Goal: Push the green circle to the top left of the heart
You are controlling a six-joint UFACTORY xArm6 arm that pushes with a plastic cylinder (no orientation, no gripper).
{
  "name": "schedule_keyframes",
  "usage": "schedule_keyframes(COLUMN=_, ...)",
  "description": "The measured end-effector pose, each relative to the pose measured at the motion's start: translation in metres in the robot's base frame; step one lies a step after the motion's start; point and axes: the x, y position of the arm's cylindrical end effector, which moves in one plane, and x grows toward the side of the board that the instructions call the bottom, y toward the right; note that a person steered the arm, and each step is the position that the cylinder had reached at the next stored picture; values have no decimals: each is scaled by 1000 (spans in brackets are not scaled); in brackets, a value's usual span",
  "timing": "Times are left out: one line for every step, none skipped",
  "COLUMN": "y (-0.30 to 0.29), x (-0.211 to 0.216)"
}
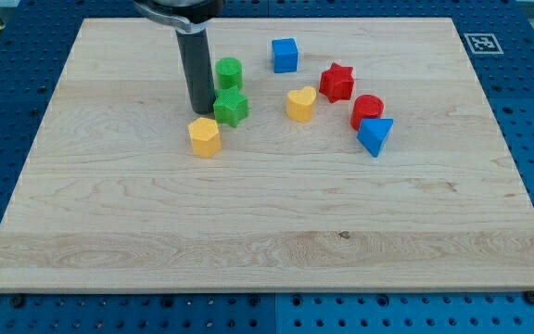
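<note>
The green circle, a short cylinder, stands near the view's top, left of centre. The yellow heart lies to its right and a little lower. My tip rests on the board just left of the green star, below and left of the green circle, and just above the yellow hexagon. The rod rises from the tip to the view's top edge and stands close to the circle's left side.
A blue cube sits right of the green circle. A red star, a red cylinder and a blue triangle lie right of the heart. The wooden board rests on a blue pegboard table.
</note>
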Motion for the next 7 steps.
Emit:
schedule_keyframes(y=0, x=-1)
schedule_keyframes(y=0, x=-11)
schedule_keyframes(y=-6, x=-55)
schedule_keyframes(y=-6, x=-71)
schedule_keyframes(y=-6, x=-70)
schedule_keyframes(y=-5, x=-65)
schedule_keyframes(y=-2, x=-60)
